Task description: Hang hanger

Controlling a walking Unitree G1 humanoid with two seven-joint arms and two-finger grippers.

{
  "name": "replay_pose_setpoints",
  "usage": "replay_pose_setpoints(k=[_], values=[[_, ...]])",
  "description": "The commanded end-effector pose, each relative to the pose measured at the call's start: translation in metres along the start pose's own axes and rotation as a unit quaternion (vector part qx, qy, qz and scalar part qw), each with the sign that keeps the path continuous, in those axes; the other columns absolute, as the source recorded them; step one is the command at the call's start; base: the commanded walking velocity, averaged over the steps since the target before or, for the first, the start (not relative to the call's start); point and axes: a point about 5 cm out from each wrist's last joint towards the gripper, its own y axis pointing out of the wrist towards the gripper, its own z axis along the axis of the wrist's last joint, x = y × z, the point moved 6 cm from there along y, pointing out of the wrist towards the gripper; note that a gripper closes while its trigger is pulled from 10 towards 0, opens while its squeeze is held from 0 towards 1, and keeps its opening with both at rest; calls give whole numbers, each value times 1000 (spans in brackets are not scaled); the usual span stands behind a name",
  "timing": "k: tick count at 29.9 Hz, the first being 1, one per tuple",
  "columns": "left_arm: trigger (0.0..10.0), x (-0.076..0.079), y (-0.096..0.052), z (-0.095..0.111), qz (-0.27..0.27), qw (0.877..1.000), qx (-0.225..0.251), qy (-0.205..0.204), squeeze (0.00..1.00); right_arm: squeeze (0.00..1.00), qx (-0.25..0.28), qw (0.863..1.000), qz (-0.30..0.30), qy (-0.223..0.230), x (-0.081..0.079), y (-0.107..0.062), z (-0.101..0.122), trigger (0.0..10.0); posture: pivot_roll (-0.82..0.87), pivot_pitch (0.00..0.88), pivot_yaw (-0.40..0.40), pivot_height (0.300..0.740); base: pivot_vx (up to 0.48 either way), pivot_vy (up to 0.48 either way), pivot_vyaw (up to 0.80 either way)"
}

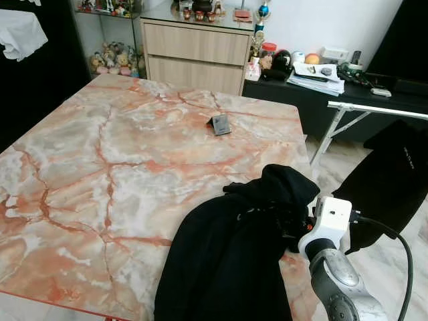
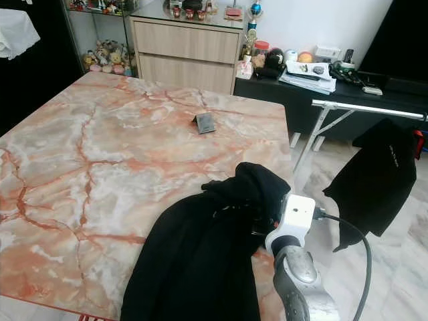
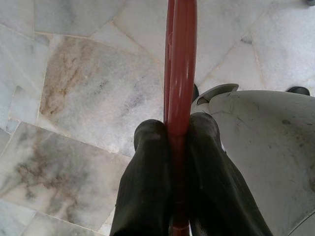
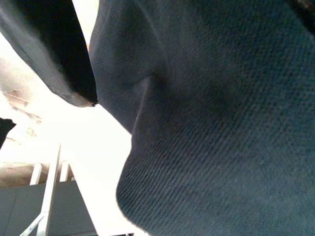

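Observation:
A red hanger bar [image 3: 181, 59] is pinched between the two black fingers of my left gripper [image 3: 177, 130], which is shut on it and hangs low over the marble floor. A black garment [image 1: 234, 254] lies bunched on the near right corner of the marble table [image 1: 100, 167]. My right gripper [image 1: 302, 231] is pushed into the garment's raised fold from the right, behind its white wrist block [image 1: 332, 215]. Dark fabric [image 4: 221, 123] sits close in front of the right wrist camera and hides one of the gripper's tips.
A small dark object [image 1: 220, 124] lies on the far part of the table. To the right stands a white clothes rack [image 1: 374, 110] with another black garment [image 1: 388, 174] hanging from it. A wooden drawer cabinet [image 1: 194, 50] and a cluttered black desk [image 1: 348, 90] line the back wall.

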Motion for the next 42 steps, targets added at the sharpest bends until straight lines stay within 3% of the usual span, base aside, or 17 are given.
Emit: replay_pose_setpoints(k=[1,17,34,42], values=[[10000,16,-2,-17,-26,999,-26,4,0,0,14,1000,3,-5,-1,-1,6,10000,69,57,-83,740,0,0,0],[10000,17,-2,-17,-29,999,-24,-3,0,0,26,997,22,-69,-9,-3,2,10000,70,74,-84,740,0,0,0],[10000,17,-2,-16,-30,999,-23,-8,0,0,17,996,24,-86,-8,-3,-5,10000,69,86,-84,740,0,0,0],[10000,17,-2,-16,-30,999,-23,-8,0,0,19,996,22,-86,-7,-3,-5,10000,70,85,-82,740,-248,0,0]])
